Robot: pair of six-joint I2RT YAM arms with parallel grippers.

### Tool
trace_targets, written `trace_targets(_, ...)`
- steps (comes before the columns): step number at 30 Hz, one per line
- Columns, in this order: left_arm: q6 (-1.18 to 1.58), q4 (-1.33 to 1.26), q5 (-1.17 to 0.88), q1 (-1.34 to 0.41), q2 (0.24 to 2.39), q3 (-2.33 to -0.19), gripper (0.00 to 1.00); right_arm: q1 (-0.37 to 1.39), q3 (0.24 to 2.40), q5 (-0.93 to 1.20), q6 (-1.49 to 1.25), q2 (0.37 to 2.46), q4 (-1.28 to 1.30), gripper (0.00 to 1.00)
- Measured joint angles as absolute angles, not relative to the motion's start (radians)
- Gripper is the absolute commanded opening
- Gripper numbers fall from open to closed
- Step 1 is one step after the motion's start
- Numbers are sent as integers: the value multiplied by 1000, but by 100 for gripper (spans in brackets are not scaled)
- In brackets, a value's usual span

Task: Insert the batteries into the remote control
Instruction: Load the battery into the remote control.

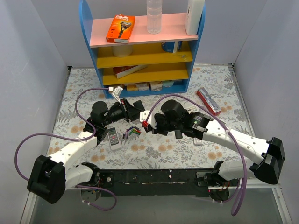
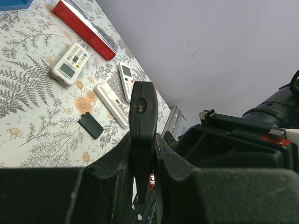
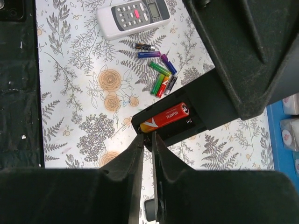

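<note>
1. Right wrist view, bottom centre: the right end effector (image 3: 147, 138) is sitting almost closed. Only a thin slit is showing between its fingers, and nothing is in it. Its tips are resting right at the lower left end of the remote control (image 3: 198, 122).
2. The remote control is lying across the frame centre, clear of the floral surface (image 3: 70, 93), with its battery bay open toward the camera. One orange-red battery (image 3: 163, 117) is lying in the bay.
3. Left wrist view, centre: the left end effector (image 2: 142, 140) is clamping the remote control edge-on. It is closed on the black bar, which is standing upright in the frame.
4. Right wrist view, upper centre: the loose batteries (image 3: 159, 77) are lying clustered on the surface in green, red, purple and dark colours. A grey-white remote (image 3: 133, 16) is lying just above them.
5. Left wrist view, upper left: a small black flat piece (image 2: 91, 126), two slim white remotes (image 2: 111, 103), a white remote with a display (image 2: 70, 63) and a red box (image 2: 84, 28) are lying on the surface.
6. Top view, top of frame: a blue shelf (image 1: 84, 28) is standing at the far edge. It is carrying an orange pack (image 1: 120, 28) and a clear bottle (image 1: 154, 16).
</note>
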State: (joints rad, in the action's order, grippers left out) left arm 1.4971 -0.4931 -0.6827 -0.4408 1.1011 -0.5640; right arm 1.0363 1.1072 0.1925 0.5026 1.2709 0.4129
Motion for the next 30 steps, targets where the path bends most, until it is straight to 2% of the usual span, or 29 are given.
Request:
trace_targets(4,1499,-493,-681,-441,1098,-564,0,1036,1133,185,510,1260,448,27)
trace_targets(11,1496,-492,-697,-442,1098,-565,0,1036,1179,186,532,1259,456,29)
trace_targets(30,1480,-467,-726,-442,1098,-579,0,1036,1235,258,576,1290,455,25)
